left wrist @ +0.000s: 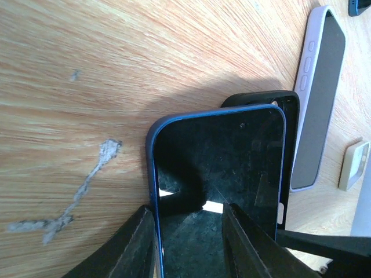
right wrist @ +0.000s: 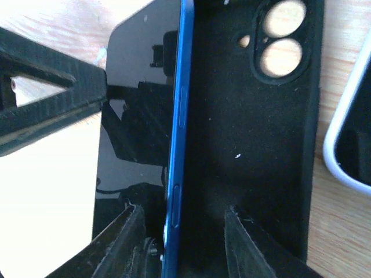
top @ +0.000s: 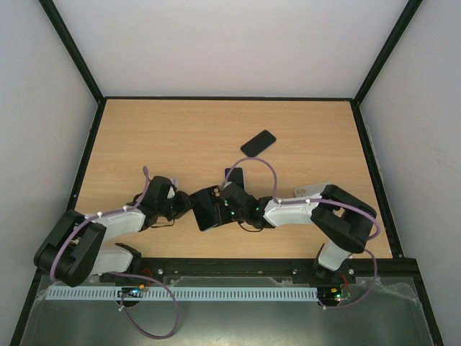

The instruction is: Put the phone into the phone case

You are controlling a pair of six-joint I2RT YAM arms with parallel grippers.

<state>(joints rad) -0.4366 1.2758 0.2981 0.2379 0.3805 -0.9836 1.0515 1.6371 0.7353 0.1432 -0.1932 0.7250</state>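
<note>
Phone (left wrist: 214, 168), blue-rimmed with its dark glass towards the left gripper (left wrist: 186, 209), sits right at that gripper's fingertips, its lower end between them. Directly behind it stands the black case (right wrist: 255, 145), whose rim peeps out past the phone's top and far side. The left fingers stand a little apart. Whether they pinch the phone or only press on the glass, I cannot tell.

From the right gripper (right wrist: 182, 211) the phone shows edge-on, angled out of the case like a half-open book cover. The case's soft inside and camera holes are bare. These fingers also stand apart around the lower ends of both, and their hold cannot be made out.

I judge the step to be seating: one long side looks to lie against the case, the other is not yet in. The next move likely needs the case braced while the glass is pushed flat until the rim snaps over.

Beyond the fingertips, a second phone in a pale case (left wrist: 317, 98) lies flat near a white phone or phone case. Farther off lies a dark phone (top: 258, 143). All rest on a wood-grain table (top: 180, 137), scuffed near the left gripper, inside plain white walls (top: 216, 43) with a black frame.
</note>
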